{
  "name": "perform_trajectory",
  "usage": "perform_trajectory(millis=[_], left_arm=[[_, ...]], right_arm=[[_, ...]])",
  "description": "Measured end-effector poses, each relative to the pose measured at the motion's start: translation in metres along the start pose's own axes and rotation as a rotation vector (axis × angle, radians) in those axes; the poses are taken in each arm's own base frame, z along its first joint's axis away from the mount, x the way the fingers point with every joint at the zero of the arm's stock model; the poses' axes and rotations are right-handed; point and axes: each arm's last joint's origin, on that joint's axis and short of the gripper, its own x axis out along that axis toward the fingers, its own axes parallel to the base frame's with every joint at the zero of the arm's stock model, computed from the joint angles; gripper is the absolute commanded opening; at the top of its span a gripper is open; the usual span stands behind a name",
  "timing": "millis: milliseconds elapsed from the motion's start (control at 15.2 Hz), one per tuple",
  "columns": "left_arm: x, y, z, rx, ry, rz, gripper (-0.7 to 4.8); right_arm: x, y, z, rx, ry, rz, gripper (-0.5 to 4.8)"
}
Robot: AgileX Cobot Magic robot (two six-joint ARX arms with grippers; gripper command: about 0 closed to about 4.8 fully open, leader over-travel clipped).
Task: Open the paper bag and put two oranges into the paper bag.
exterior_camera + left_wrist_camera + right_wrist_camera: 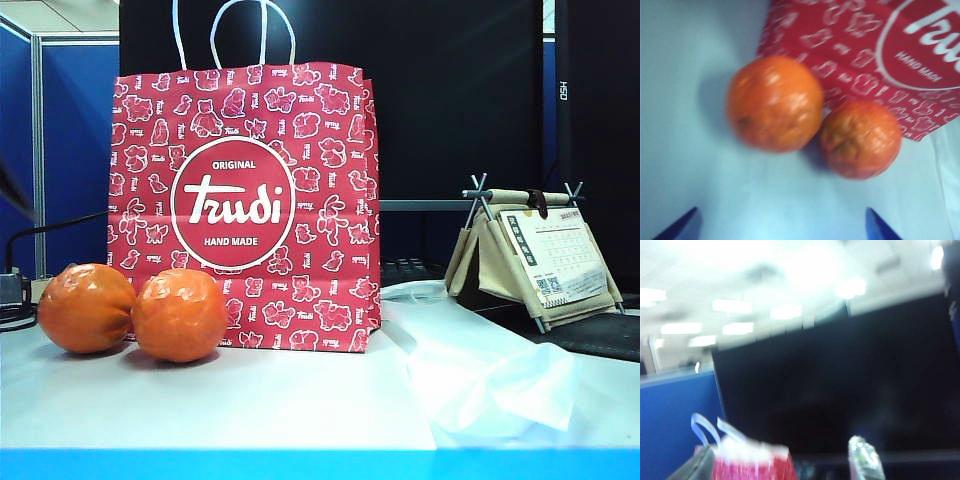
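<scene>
Bag upright, fruit waiting on the counter.

Left gripper poised above both oranges, jaws spread for pickup; right gripper raised near the paper bag top, jaws spread.

the white counter carries the upright paper bag at center, two oranges touching at its eight o'clock, and a plastic sheet at four o'clock.

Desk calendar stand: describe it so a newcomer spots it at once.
Start at the red paper bag in the exterior view and look right, past the white plastic sheet. The desk calendar stand is a beige tent-shaped frame with crossed rods on top, the only printed grid around.
</scene>
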Motion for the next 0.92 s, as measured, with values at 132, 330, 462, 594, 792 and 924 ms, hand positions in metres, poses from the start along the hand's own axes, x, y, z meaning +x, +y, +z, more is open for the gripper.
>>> perform_trajectory(millis=[132,330,462,594,792,924], left_arm=[[0.01,-0.006,0.003,0.05,-0.034,0.008,4.55],[0.032,-0.009,-0.004,0.121,0.012,0.122,4.79],[0.04,-0.005,-0.002,0.131,0.001,0.153,4.79],[0.048,-0.007,0.009,0.137,-0.015,0.14,4.79],[0.058,-0.011,0.021,0.136,0.005,0.09,4.79],[0.064,-0.01,0.023,0.139,0.011,0.087,4.79]], right_arm=[[0.015,-0.007,-0.006,0.033,0.096,0.01,3.47],[0.025,-0.008,0.002,0.029,0.088,0.022,3.47],[0.025,-0.006,0.005,0.013,0.057,0.037,3.47],[0.025,-0.006,0.006,0.012,0.055,0.039,3.47],[0.025,-0.006,0.005,0.012,0.055,0.037,3.47],[0.025,-0.006,0.005,0.012,0.054,0.036,3.46]])
